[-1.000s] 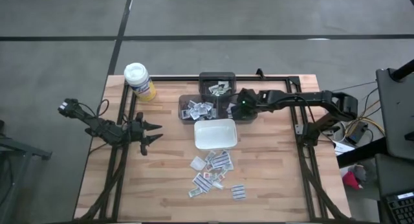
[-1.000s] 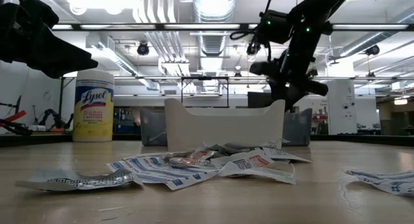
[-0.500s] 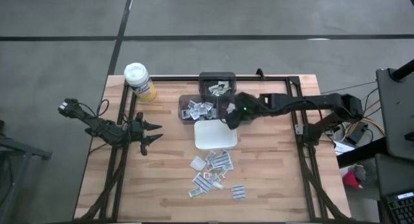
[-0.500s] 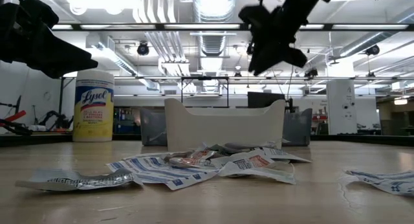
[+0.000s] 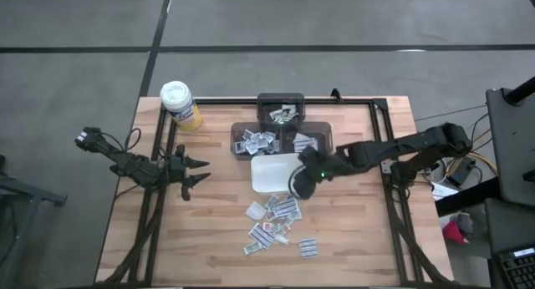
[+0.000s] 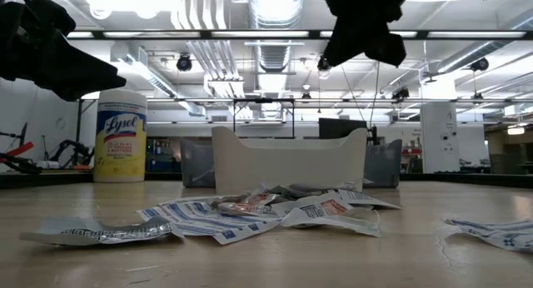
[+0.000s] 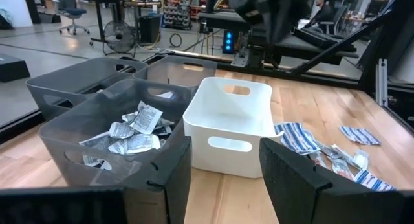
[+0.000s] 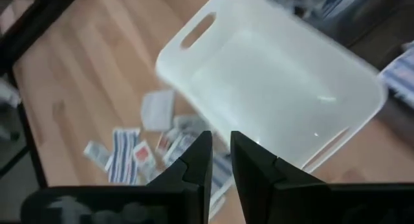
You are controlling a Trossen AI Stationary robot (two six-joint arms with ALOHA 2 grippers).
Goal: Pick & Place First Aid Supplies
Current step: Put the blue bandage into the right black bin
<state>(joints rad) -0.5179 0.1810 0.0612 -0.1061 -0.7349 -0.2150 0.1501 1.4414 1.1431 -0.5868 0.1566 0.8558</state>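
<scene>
Several first aid packets lie in a loose pile (image 5: 272, 220) on the wooden table, near of the white dish (image 5: 266, 179); a few more lie apart (image 5: 308, 248). Other packets fill the dark grey bins (image 5: 255, 141) beyond the dish. My right gripper (image 5: 301, 184) hangs above the dish's near right corner, pointing slantwise down. Its fingers (image 8: 220, 153) stand a narrow gap apart, with nothing between them. My left gripper (image 5: 199, 172) waits at the table's left, open and holding nothing (image 7: 225, 172).
A yellow canister with a white lid (image 5: 180, 105) stands at the far left corner. Three grey bins (image 7: 110, 120) sit in a cluster behind the dish. A black frame rail (image 5: 384, 168) runs along the table's right side. Bare wood lies near left.
My right gripper has swung from above the grey bins toward the table's near edge, to above the dish's near right corner. It has also risen and rolled on the way. The packets and the dish lie as before.
</scene>
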